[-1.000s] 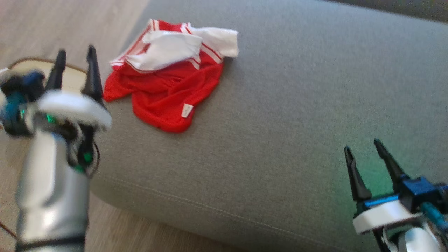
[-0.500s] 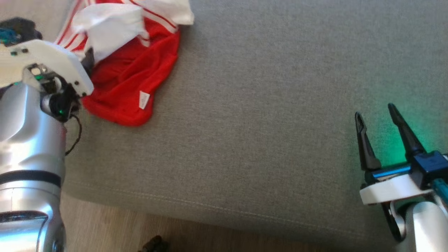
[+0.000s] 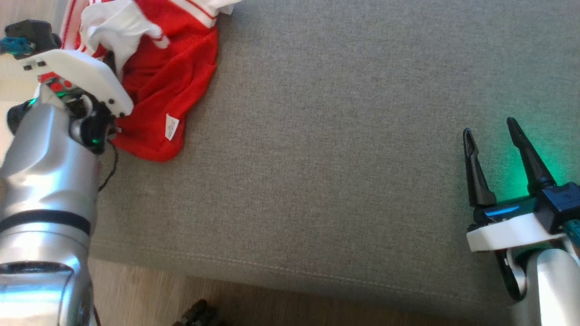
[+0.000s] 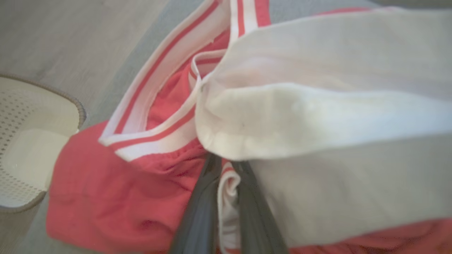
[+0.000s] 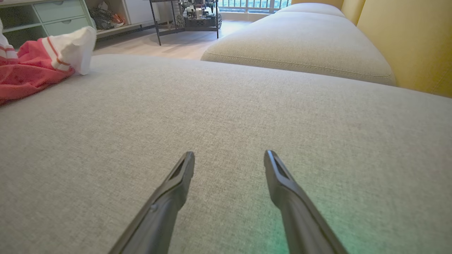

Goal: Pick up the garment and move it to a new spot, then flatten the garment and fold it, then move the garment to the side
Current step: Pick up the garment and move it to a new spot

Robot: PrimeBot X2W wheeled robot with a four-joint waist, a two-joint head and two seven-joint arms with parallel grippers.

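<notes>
The garment [image 3: 172, 90] is a crumpled red shirt with white sleeves and striped trim, lying at the far left of the grey sofa cushion [image 3: 326, 163]. My left gripper [image 3: 108, 63] reaches into its left side, fingertips buried in the cloth. In the left wrist view the garment [image 4: 106, 197] is close up, and the left gripper [image 4: 227, 160] is shut on a fold of its white fabric. My right gripper [image 3: 491, 127] stands open over bare cushion at the lower right, far from the garment [image 5: 31, 70]. In its own view the right gripper [image 5: 229, 155] holds nothing.
A pale perforated basket [image 4: 21, 158] stands on the wooden floor just left of the cushion's edge. The cushion's front edge [image 3: 272, 271] runs along the bottom. A second cushion [image 5: 300, 42] and a yellow backrest [image 5: 406, 42] lie beyond; shelving [image 5: 53, 14] stands far off.
The head camera has tilted down and shifted. My left gripper went from open beside the garment into its folds and closed on the white fabric. The right gripper stays open.
</notes>
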